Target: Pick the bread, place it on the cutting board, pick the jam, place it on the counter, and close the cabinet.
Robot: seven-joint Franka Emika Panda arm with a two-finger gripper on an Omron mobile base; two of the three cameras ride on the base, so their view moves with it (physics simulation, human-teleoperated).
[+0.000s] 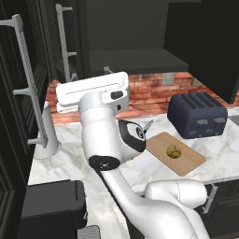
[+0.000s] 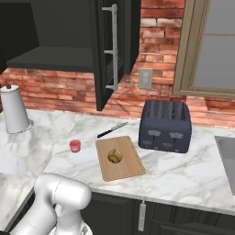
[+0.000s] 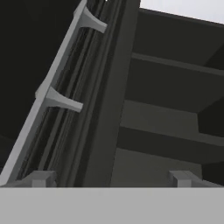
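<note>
Nearest us, the counter [image 2: 193, 176] runs wide and veined. On it we note the cutting board [image 2: 120, 157], lying flat near the front edge, with the bread [image 2: 114, 156] resting on its middle. Just left of the board, apart from it, the jam [image 2: 75, 146] stands upright on the marble. A knife [image 2: 112, 130] lies behind the board, its handle near the board's far edge. The dark toaster [image 2: 165, 125] sits to the right of the board, close beside it. A paper towel roll [image 2: 14, 109] stands farther left, well apart from the jar.

Above and behind, the cabinet [image 2: 59, 32] hangs open, its shelf bare, a door [image 2: 108, 50] swung out with its silver handle [image 2: 114, 48] facing us.

In the hand view we log the gripper [image 3: 113, 179] up close to a cabinet door edge, a bar handle [image 3: 50, 94] slanting to the left of it. The fingertips [image 3: 40, 178] stand wide apart with nothing between them; we read it as spread, though little of the tips is visible.
</note>
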